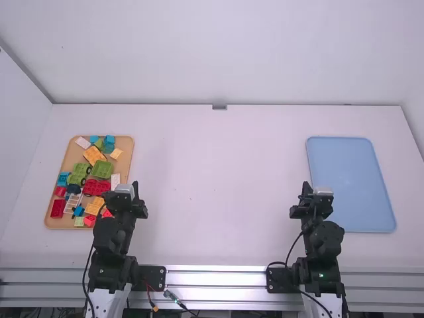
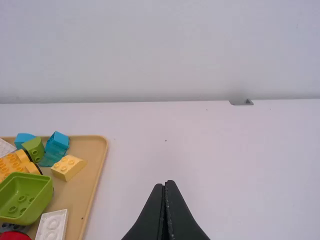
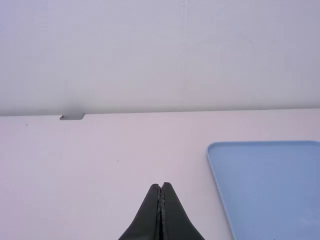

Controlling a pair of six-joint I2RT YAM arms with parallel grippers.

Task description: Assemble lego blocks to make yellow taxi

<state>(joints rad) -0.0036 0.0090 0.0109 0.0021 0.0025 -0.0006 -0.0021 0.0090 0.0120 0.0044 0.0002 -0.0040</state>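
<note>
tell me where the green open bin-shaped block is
In the left wrist view, the green open block lies on the tan tray, beside the white block and near the yellow wheeled piece.

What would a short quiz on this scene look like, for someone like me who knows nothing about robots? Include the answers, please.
1. Multiple choice: what colour is the tray that the toy blocks lie on?
(a) blue
(b) tan
(c) red

2. True or false: the left arm's fingers are shut.

3. Fill in the blank: the other tray is coloured ____.

Key: 1. (b); 2. true; 3. blue.
</note>
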